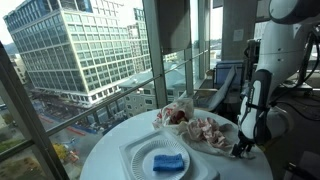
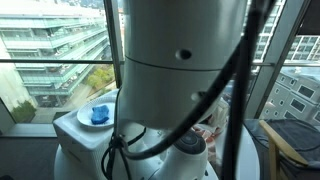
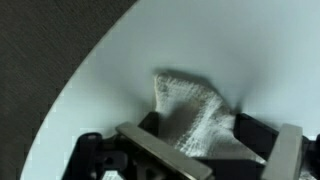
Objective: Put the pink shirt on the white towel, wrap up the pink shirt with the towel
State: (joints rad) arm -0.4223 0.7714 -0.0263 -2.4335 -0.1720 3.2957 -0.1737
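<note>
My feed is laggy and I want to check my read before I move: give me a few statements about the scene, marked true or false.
1. A blue item sits on the white plate. True.
2. The towel lies bunched on that plate. False: it lies on the table, beside the plate.
3. In the wrist view, towel fabric lies between the fingers of the gripper. True.
4. The table is square and dark. False: it is round and white.
</note>
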